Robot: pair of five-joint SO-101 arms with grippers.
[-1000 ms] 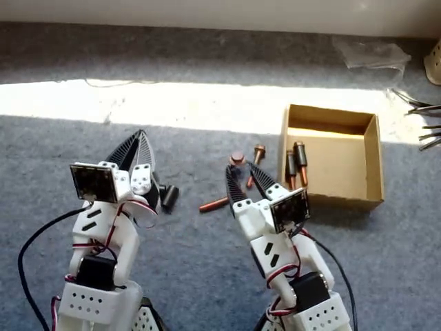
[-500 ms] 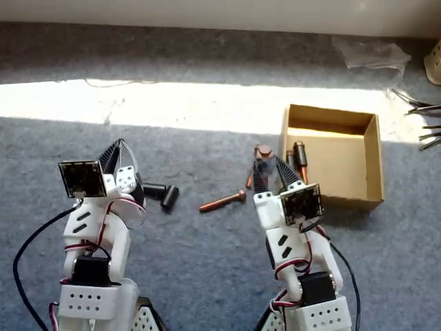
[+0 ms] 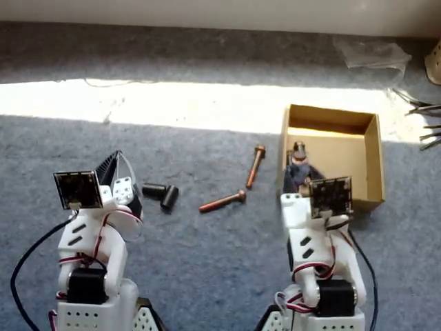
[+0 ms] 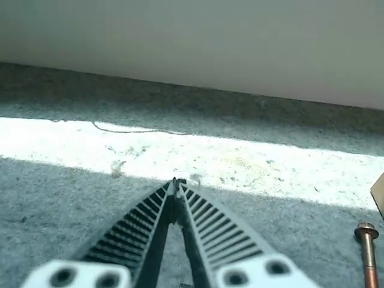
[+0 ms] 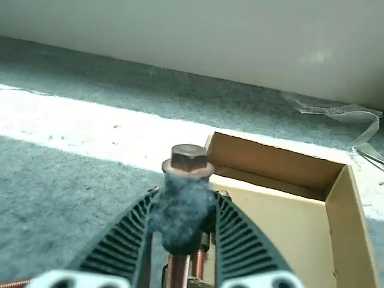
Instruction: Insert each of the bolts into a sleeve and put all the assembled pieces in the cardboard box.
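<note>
My right gripper [image 3: 298, 165] is shut on a black sleeve with a copper bolt through it [image 5: 183, 210], the bolt head [image 5: 189, 159] sticking out past the fingertips. It hangs over the near left part of the cardboard box [image 3: 344, 176]. Two loose bolts [image 3: 255, 165] [image 3: 222, 201] lie on the carpet left of the box. Left of them lie two black sleeves [image 3: 153, 189] [image 3: 169, 197]. My left gripper [image 3: 117, 157] is shut on nothing, just left of the sleeves. In the left wrist view its fingers [image 4: 175, 187] meet, with one bolt [image 4: 366, 252] off to the side.
The box's walls [image 5: 336, 198] stand up below the right gripper. Copper shafts of pieces in the box [image 5: 201, 264] show under the right fingers. A clear plastic bag [image 3: 368, 52] and metal tools [image 3: 424, 124] lie at the far right. A sunlit strip [image 3: 172, 103] crosses the carpet.
My right arm has swung right with the bolt and sleeve, from beside the loose bolts to over the box. The left arm drew back left, away from the sleeves.
</note>
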